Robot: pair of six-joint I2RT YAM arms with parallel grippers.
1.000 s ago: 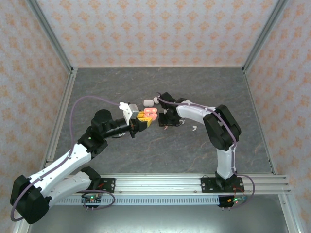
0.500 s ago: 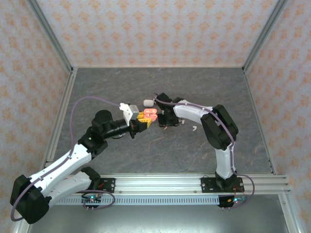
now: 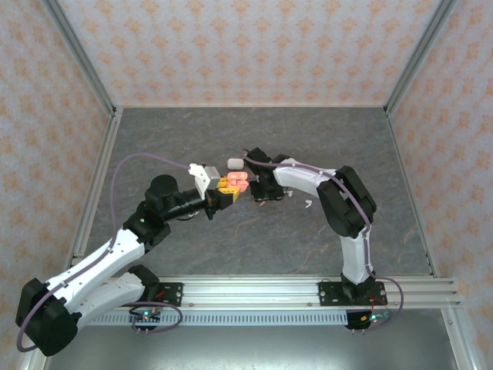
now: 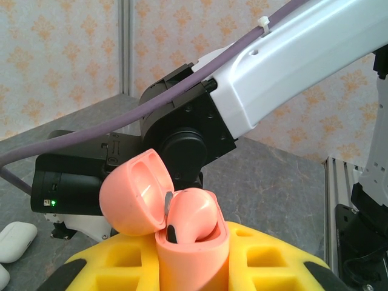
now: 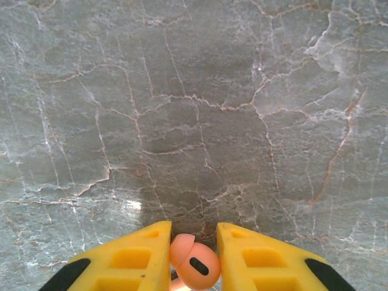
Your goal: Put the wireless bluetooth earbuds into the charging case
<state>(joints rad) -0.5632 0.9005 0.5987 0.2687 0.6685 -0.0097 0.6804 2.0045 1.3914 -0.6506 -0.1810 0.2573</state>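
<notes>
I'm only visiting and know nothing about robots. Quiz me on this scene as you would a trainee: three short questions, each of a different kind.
1. True or false: the lid of the pink charging case is shut.
2. What do the right jaws hold? A) a white case B) a pink earbud C) nothing
3. Fill in: the pink charging case sits clamped in the ___ jaws.

Key: 1. False, it stands open. 2. B. 3. left jaws.
</notes>
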